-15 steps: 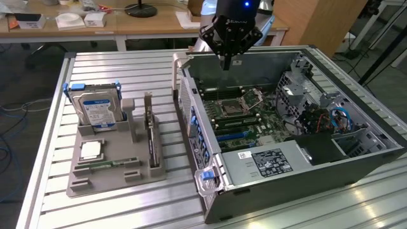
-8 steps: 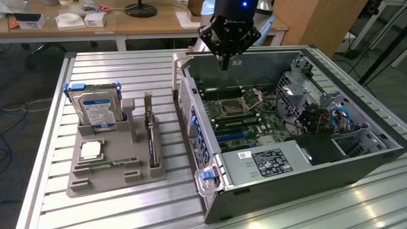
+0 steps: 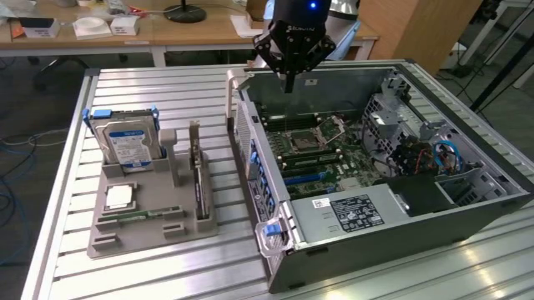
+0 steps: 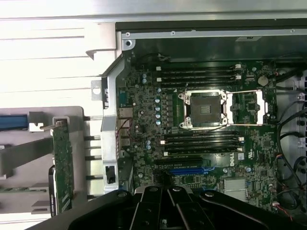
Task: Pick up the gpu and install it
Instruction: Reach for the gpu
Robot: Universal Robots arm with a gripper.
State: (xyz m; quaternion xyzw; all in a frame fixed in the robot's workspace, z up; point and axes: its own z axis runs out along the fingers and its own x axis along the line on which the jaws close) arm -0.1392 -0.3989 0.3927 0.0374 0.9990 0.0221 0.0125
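Observation:
The gpu (image 3: 199,184) stands on edge in a grey holder (image 3: 142,236) at the exterior view's left, a thin dark card with a pale bracket at its far end. In the wrist view its green board face (image 4: 62,163) shows beside the case. My gripper (image 3: 288,84) hangs shut and empty above the far end of the open computer case (image 3: 376,253), well apart from the gpu. In the wrist view the gripper (image 4: 165,191) points down at the motherboard (image 4: 201,139), close to a blue slot (image 4: 189,170).
The holder also carries a silver hard drive (image 3: 125,145), a small square chip (image 3: 119,197) and a narrow green memory stick (image 3: 134,215). The case lies open on a slatted aluminium table (image 3: 150,94). Cables and drive cages (image 3: 417,150) crowd the case's right side.

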